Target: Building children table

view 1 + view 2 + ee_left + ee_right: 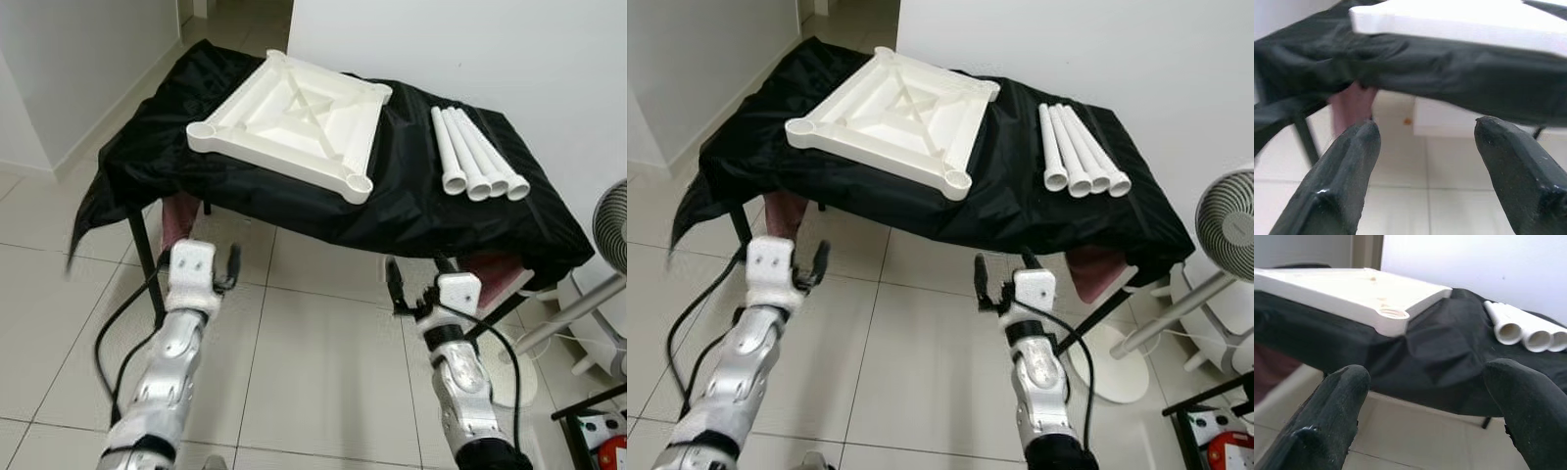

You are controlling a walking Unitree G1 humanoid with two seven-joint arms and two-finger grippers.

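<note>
A white square tabletop [289, 113] lies upside down on the left half of a table draped in black cloth [411, 211], with round leg sockets at its corners. Several white tube legs [475, 152] lie side by side on the cloth to its right. Both grippers are in front of the table's near edge. My left gripper [1425, 147] is open with nothing between its fingers and faces the cloth under the tabletop. My right gripper [1427, 374] is open too and empty, facing the tabletop's near corner socket [1391, 313] and the tube ends [1525, 335].
A white standing fan [1229, 220] with a round base [1107, 367] stands to the right of the table. A black rack with a red item [612, 450] is at the lower right. A white wall runs behind the table, and tiled floor [304, 362] lies in front.
</note>
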